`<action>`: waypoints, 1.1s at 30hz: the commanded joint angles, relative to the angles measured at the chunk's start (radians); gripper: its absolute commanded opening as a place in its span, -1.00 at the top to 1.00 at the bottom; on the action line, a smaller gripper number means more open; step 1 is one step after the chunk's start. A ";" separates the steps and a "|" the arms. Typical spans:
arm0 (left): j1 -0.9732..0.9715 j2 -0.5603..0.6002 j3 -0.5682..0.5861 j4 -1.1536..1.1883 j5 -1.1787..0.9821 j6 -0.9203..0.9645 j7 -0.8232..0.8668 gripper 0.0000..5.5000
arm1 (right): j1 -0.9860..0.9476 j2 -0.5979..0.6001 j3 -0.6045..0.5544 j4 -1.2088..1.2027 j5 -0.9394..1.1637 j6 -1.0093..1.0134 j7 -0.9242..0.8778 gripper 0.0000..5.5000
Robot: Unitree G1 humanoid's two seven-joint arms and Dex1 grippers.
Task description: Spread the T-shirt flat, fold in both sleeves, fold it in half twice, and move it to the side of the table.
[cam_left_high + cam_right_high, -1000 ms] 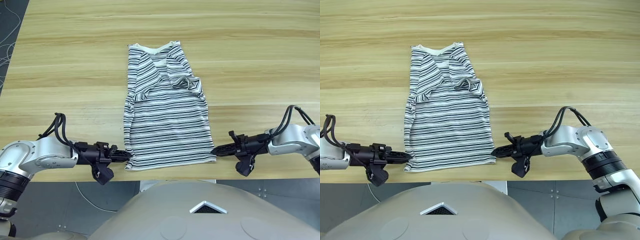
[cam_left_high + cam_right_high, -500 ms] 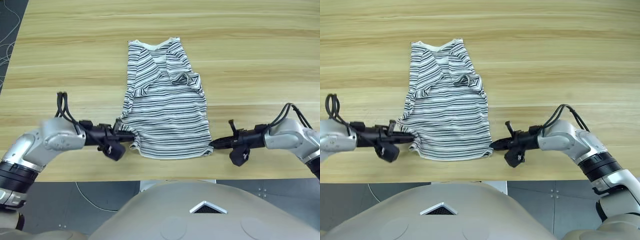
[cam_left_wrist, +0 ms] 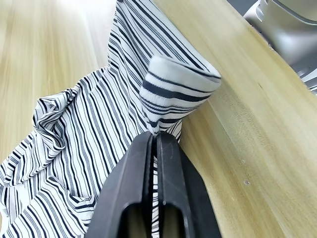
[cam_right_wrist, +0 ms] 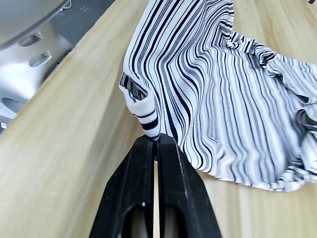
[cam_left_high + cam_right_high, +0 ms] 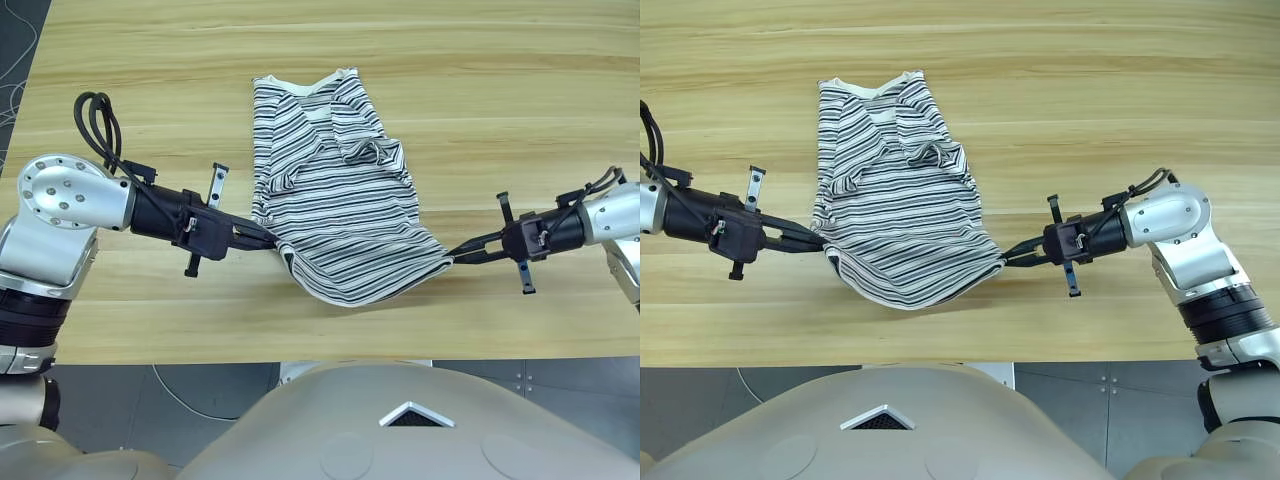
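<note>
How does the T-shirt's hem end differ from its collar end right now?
The hem end is pinched at its corners by the left gripper and right gripper; the collar end is untouched. The hem end hangs raised and curved; the collar end lies on the table. Both are striped.

I count one striped T-shirt (image 5: pixel 340 215) at centre frame, one wooden table (image 5: pixel 520 90) under it, and two grippers: left gripper (image 5: pixel 268 241) centre left, right gripper (image 5: pixel 458 254) centre right.
</note>
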 commanded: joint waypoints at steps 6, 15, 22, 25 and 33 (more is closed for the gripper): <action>0.254 0.024 0.208 -0.042 -0.089 -0.099 -0.034 0.95 | 0.185 -0.072 -0.181 -0.078 0.120 0.092 0.124 0.96; 0.345 0.007 0.337 -0.065 -0.171 -0.127 -0.096 0.95 | 0.304 -0.136 -0.246 -0.122 0.139 0.125 0.195 0.96; 0.148 -0.078 0.324 0.035 -0.122 -0.019 0.026 0.95 | 0.075 0.065 -0.288 -0.005 0.083 0.080 0.081 0.96; 0.035 -0.141 0.284 0.126 -0.040 0.011 0.091 0.95 | -0.101 0.186 -0.284 0.143 -0.014 0.056 -0.026 0.96; -0.130 -0.254 0.209 0.356 0.129 0.036 0.192 0.95 | -0.393 0.368 -0.249 0.466 -0.279 0.033 -0.292 0.96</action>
